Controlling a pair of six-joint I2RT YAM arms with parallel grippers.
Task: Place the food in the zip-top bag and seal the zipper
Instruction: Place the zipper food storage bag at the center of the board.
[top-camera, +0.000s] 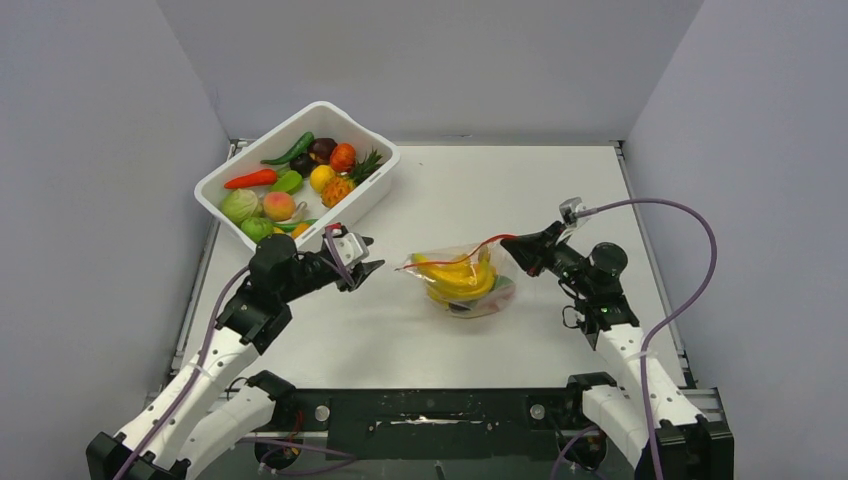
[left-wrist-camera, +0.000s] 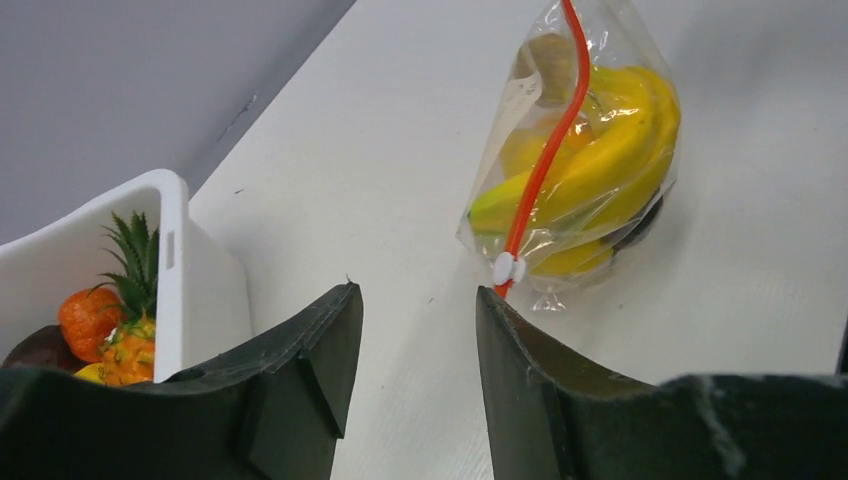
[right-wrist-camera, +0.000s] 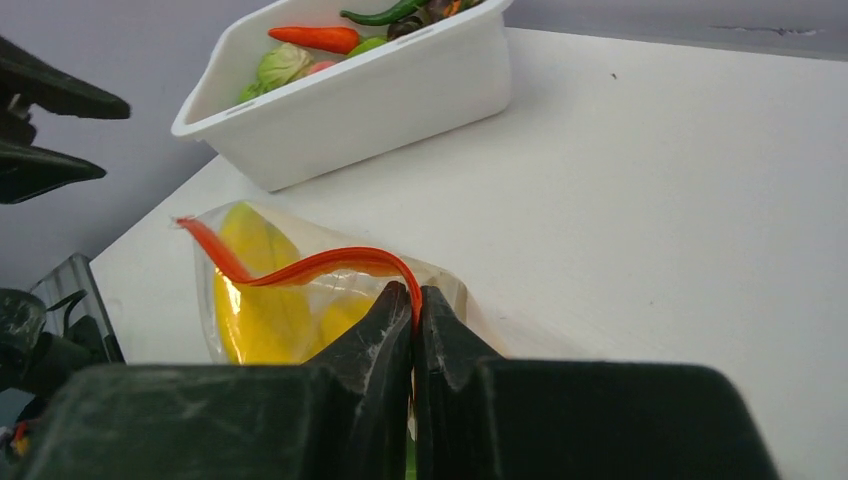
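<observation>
The clear zip-top bag (top-camera: 462, 282) lies mid-table with yellow bananas (top-camera: 458, 277) and a dark piece inside. Its red zipper (top-camera: 462, 257) runs along the top edge. In the left wrist view the bag (left-wrist-camera: 600, 160) shows with the zipper (left-wrist-camera: 543, 160) and a white slider (left-wrist-camera: 508, 268) at its near end. My right gripper (top-camera: 512, 243) is shut on the zipper's right end (right-wrist-camera: 410, 290) and holds that corner up. My left gripper (top-camera: 372, 262) is open and empty, just left of the bag, its fingertips (left-wrist-camera: 345, 310) short of the slider.
A white tub (top-camera: 372, 184) at the back left holds several toy fruits and vegetables: a carrot (top-camera: 250, 179), green chilli (top-camera: 290, 150), pineapple (top-camera: 350, 180), cabbage (top-camera: 239, 205). The tub's corner (left-wrist-camera: 175, 260) is close to my left gripper. Grey walls enclose the table.
</observation>
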